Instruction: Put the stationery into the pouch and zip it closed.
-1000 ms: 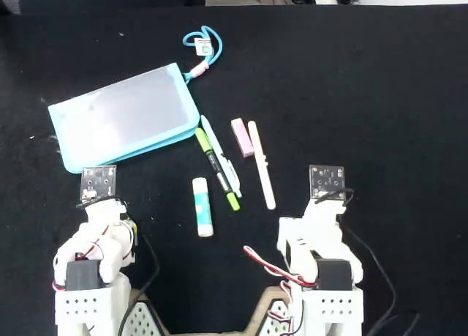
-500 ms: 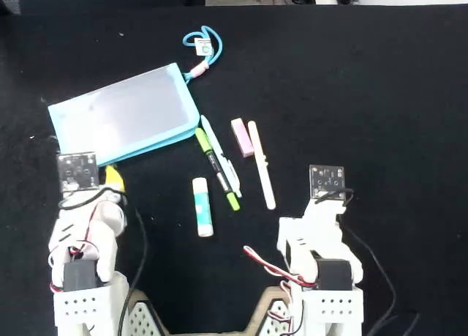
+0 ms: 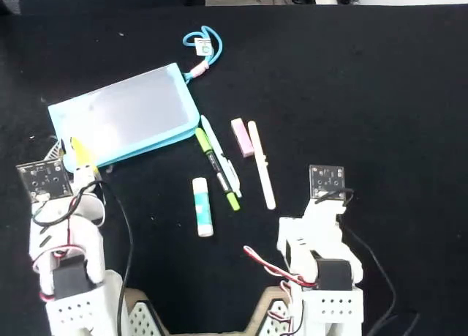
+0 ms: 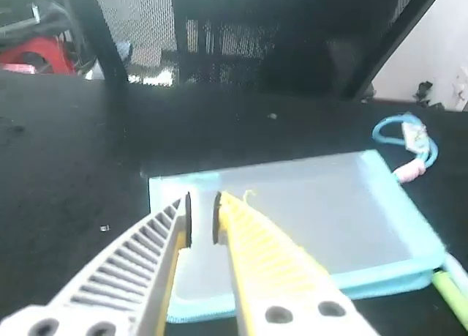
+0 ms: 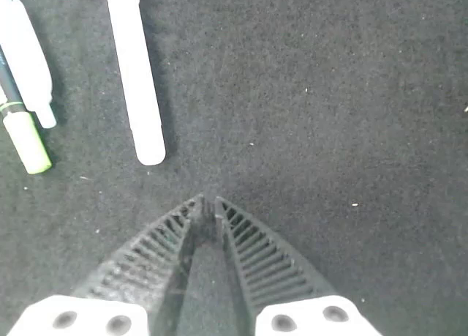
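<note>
The light-blue pouch [image 3: 124,116] lies flat at the back left, and its strap loop [image 3: 203,45] trails off the far corner. To its right lie a green highlighter [image 3: 216,169], a white pen [image 3: 221,154], a pink eraser [image 3: 242,137], a white marker [image 3: 262,164] and a glue stick [image 3: 202,207]. My left gripper [image 3: 76,150] hovers at the pouch's near left corner, part open and holding nothing. In the left wrist view its tips [image 4: 202,217] hang over the pouch [image 4: 307,204]. My right gripper [image 5: 208,203] is shut and rests low just short of the white marker [image 5: 135,80].
The black cloth table [image 3: 365,94] is bare on its right half. Both arm bases stand at the front edge. A mesh chair and room clutter [image 4: 219,36] lie beyond the table's far side.
My left arm has swung left and stretched forward, bringing its gripper from the front of the table to the pouch's near left corner. The right arm and the stationery have not moved.
</note>
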`<control>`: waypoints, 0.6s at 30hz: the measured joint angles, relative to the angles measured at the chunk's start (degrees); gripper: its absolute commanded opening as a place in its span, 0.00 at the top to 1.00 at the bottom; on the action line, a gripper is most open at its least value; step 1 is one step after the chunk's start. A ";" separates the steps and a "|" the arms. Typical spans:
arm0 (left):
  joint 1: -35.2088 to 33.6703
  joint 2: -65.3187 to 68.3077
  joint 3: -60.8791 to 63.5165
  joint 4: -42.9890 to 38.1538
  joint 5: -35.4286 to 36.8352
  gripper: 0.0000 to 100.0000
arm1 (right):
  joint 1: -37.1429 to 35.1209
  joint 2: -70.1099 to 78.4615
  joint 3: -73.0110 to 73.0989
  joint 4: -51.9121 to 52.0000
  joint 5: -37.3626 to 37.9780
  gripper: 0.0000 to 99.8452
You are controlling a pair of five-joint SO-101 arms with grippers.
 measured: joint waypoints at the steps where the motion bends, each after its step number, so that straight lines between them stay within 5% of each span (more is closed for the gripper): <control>1: 0.00 0.00 -2.37 3.08 0.00 0.83 | 0.00 0.00 0.00 0.00 0.00 0.99; 8: -0.09 -0.53 -14.95 26.02 -1.85 0.78 | 0.00 0.00 0.00 0.00 0.00 0.99; 18: -0.09 -0.53 -7.91 27.34 -9.58 0.78 | 0.00 0.00 0.00 0.00 0.00 0.99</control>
